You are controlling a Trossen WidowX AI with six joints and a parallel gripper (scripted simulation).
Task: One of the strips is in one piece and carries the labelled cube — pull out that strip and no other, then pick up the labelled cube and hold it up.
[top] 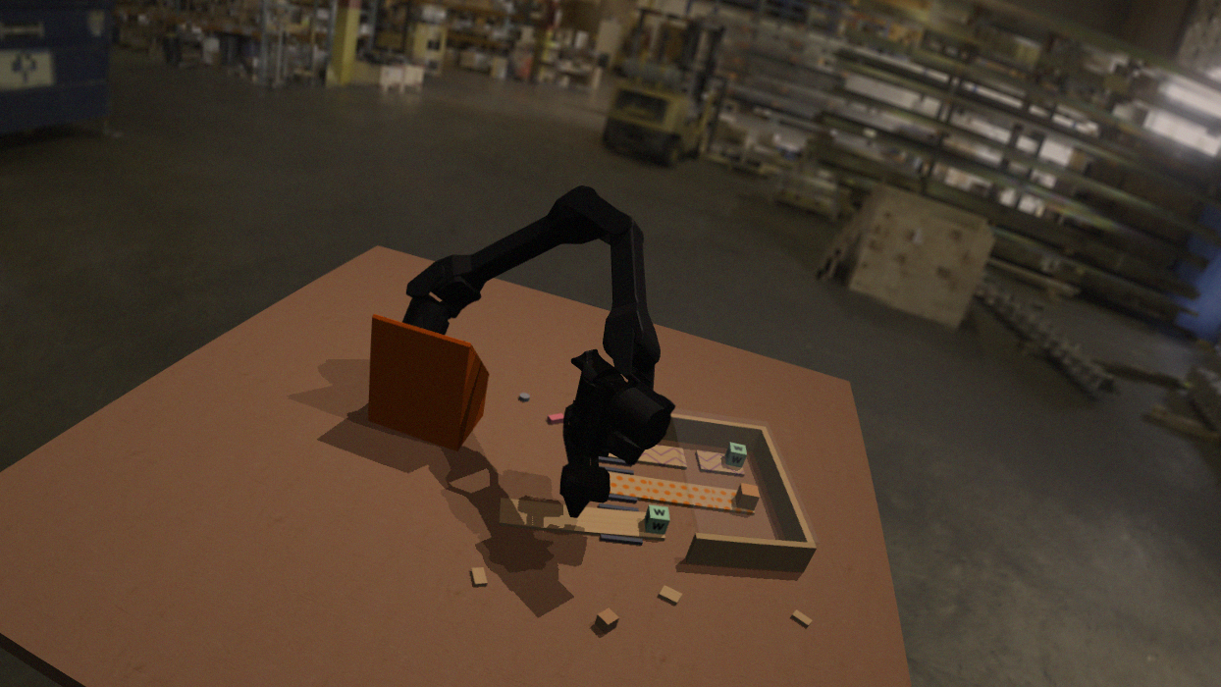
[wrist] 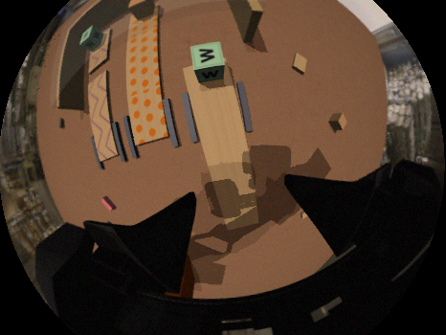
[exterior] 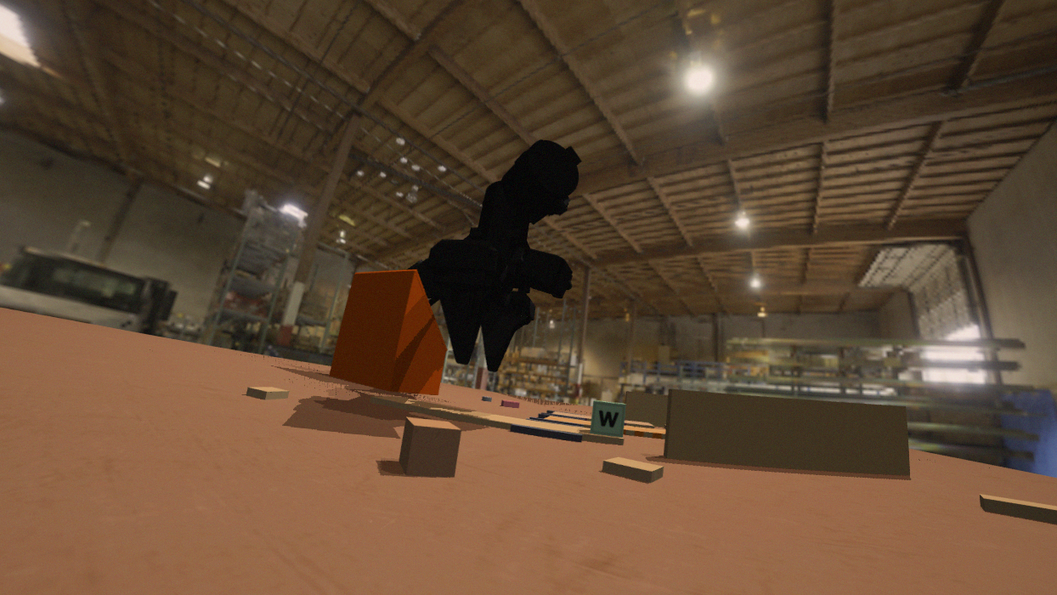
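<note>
A plain wooden strip [top: 618, 520] [wrist: 217, 115], in one piece, lies between two dark rails, pulled clear of the walled frame. A green cube marked W [top: 657, 518] [exterior: 607, 418] [wrist: 207, 57] stands on its far end. My gripper [top: 577, 511] [exterior: 478, 365] [wrist: 241, 188] is open and empty above the strip, on the near side of the cube. The orange-dotted strip [top: 674, 491] [wrist: 144, 72] carries a plain wooden cube [top: 748, 496] [wrist: 142, 8]. The zigzag strip is split into a near piece [top: 665, 455] [wrist: 100, 115] and a far piece [wrist: 99, 57] bearing another W cube [top: 735, 454] [wrist: 91, 38].
The walled frame [top: 755, 554] [exterior: 783, 436] stands beyond the plain strip's cube. A tall orange block [top: 418, 384] [exterior: 373, 325] stands near the arm's base. A loose wooden cube [top: 607, 618] [exterior: 430, 447] and several small wooden pieces lie to the side.
</note>
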